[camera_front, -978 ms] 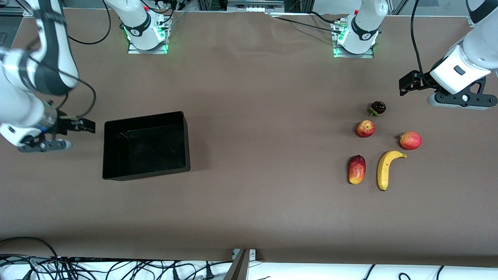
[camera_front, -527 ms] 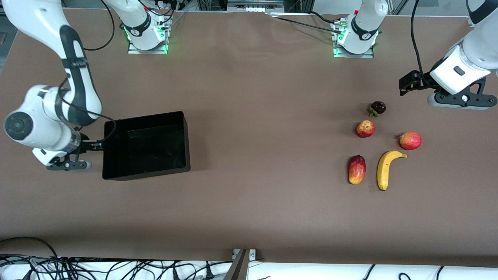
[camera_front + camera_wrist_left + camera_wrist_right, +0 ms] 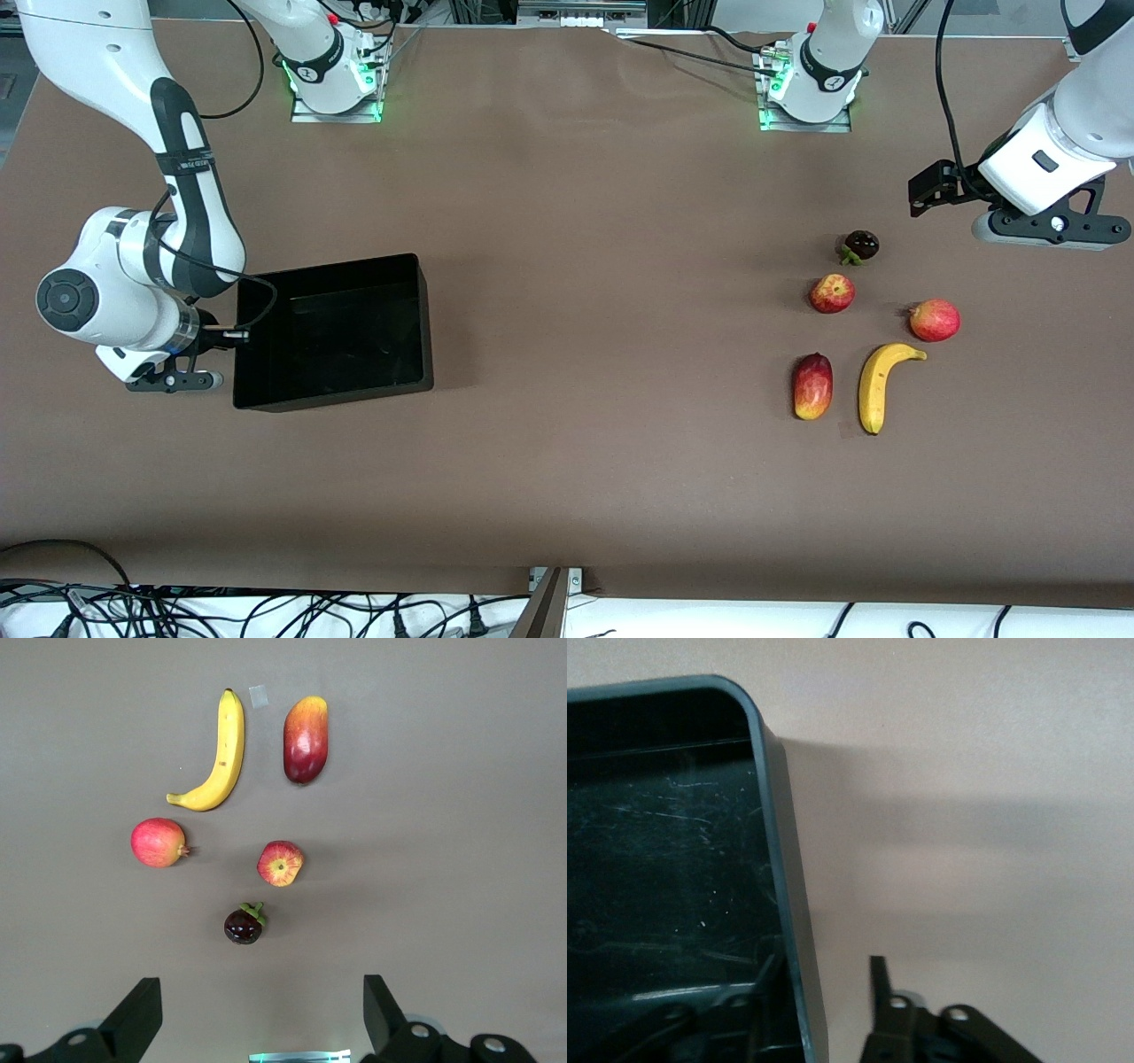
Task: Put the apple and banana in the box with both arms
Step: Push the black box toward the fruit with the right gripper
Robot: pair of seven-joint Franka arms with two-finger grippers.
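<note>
Writing: none readable on fruit, box or desk [image 3: 567, 461].
Banana [image 3: 876, 385]: lies flat on desk toward left arm's end; long axis runs near-to-far from front camera, stem end farther, curving toward pinkish fruit [image 3: 935, 320]; also at [image 3: 215, 757].
Apple [image 3: 832, 293]: rests on desk between dark fruit [image 3: 860, 245] and oval fruit [image 3: 813, 385], farther from front camera than banana; stem dimple faces up in left wrist view [image 3: 280, 863].
Box [image 3: 266, 394]: sits on desk toward right arm's end, open side up, long axis across desk; holds no fruit.
Left claw [image 3: 924, 188]: hangs over bare desk near dark fruit, spread wide, holding nothing; fingers [image 3: 133, 1020] well apart.
Right claw [image 3: 232, 333]: at box's end wall, one finger inside [image 3: 764, 992], the other outside, astride the wall with gaps visible.
</note>
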